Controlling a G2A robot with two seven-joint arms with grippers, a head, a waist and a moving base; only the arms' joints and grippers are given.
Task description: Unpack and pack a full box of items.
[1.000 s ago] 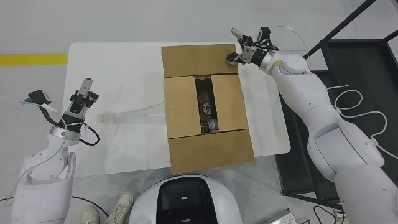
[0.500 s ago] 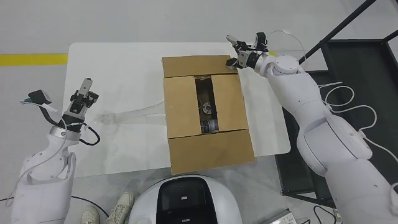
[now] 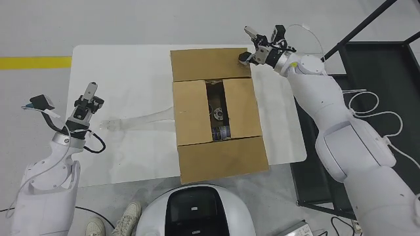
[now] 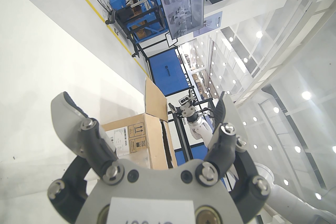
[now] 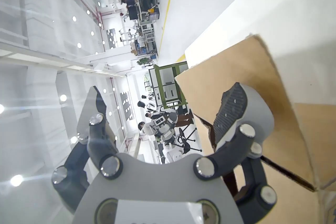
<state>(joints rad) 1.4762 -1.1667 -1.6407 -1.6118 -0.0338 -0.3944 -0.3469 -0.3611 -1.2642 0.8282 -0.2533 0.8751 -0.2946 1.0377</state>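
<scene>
Ok, I'm holding my right claw (image 3: pixel 247 44) wide open at the right corner of the far flap (image 3: pixel 209 63); box (image 3: pixel 216 115) is sitting mid-table, half-open; left claw (image 3: pixel 92 92) is hanging wide open, well apart.

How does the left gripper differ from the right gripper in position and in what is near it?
The right gripper is at the far right corner of the box; the left gripper is over the table's left part, apart from the box. One finger of the right gripper lies by the far flap; the left gripper has nothing near its fingers. Both are open and hold nothing.
</scene>
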